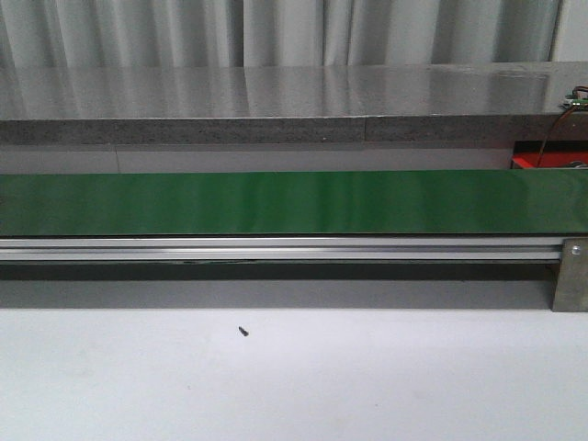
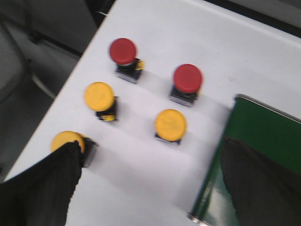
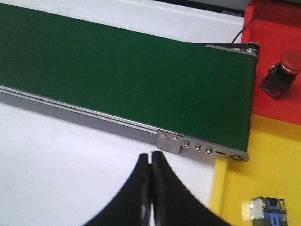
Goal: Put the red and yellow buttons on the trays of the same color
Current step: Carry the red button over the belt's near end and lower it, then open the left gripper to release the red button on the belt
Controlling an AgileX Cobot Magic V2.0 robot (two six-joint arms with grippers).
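Left wrist view | left gripper (image 2: 155, 183) spread, empty; right gripper (image 3: 151, 188) pressed together | yellow button (image 2: 170, 125) mid-frame: likely light, rigid, slick cap; grasp the square base

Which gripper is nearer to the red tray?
Right. The right gripper hangs by the belt end where the red tray lies. The left gripper is over loose buttons at the other end; no tray shows there.
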